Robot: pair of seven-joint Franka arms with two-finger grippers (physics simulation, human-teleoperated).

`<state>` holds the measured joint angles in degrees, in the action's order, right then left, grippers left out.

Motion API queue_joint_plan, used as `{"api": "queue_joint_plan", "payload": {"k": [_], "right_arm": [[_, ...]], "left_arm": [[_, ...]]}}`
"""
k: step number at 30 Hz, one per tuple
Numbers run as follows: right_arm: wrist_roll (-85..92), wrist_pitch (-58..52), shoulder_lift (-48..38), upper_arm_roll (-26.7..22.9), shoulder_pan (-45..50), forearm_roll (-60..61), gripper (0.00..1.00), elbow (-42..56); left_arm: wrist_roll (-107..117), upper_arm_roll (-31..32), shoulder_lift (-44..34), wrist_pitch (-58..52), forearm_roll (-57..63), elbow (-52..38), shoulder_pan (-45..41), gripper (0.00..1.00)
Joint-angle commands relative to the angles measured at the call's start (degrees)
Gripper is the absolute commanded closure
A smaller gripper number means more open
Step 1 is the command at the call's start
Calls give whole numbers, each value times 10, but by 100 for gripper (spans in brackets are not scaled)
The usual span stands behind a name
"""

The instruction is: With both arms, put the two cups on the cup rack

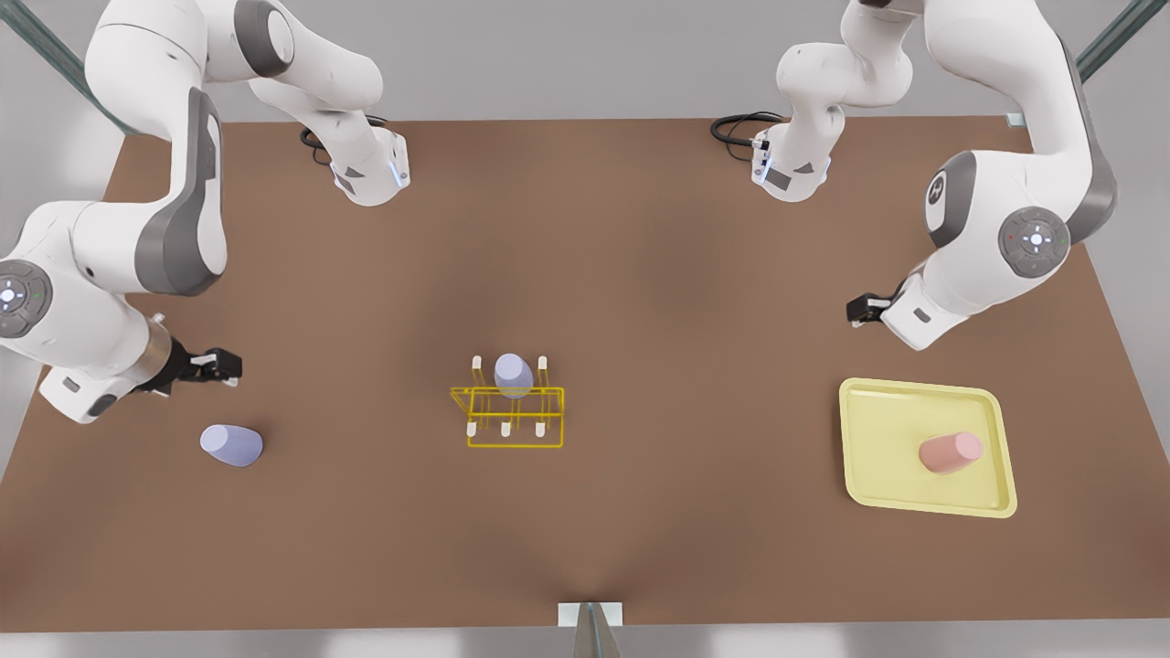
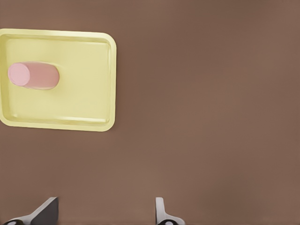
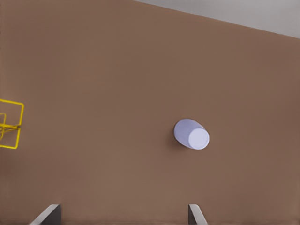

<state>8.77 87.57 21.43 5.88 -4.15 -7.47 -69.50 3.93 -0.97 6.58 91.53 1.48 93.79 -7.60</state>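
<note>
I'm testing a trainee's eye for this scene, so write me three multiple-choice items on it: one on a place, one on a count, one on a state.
1. Where is the pink cup?
A) on the cup rack
B) on the pale-yellow tray
C) in a hand

2. How many lavender cups are on the scene?
A) one
B) two
C) three

3. How is the right hand?
A) open and empty
B) shut on a cup
C) shut on the rack

Answers:
1 B: the pink cup rests inside the tray's rim.
2 B: one lavender cup sits at the cup rack, and the other lavender cup is on the table at the front view's left.
3 A: the right wrist view shows its fingers wide apart with nothing between them.
</note>
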Motion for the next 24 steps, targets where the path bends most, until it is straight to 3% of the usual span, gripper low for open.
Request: {"api": "queue_joint_plan", "payload": {"k": [1, 6, 11, 13, 16, 21, 24], "right_arm": [[13, -15, -2, 0, 0, 2, 0, 0], [37, -17, 19, -2, 1, -5, 0, -11], [36, 47, 131, -14, -75, 21, 0, 2], [36, 77, 158, -14, -103, 37, 0, 3], [37, 146, 186, -15, -118, 36, 0, -6], [63, 335, 169, -14, -126, 25, 0, -94], [61, 371, 121, -14, -129, 30, 0, -186]], "left_arm": [[12, 0, 3, 8, 1, 0, -3, 0], [43, -3, 21, 9, -19, -5, 0, 0], [-240, -24, 157, 171, -14, -58, 155, 0], [-263, -14, 238, 182, -14, -147, 177, 0], [-285, -15, 282, 215, -15, -177, 180, 0], [-285, -15, 309, 264, -18, -172, 180, 0], [-285, -15, 328, 291, -17, -172, 194, 0]]}}
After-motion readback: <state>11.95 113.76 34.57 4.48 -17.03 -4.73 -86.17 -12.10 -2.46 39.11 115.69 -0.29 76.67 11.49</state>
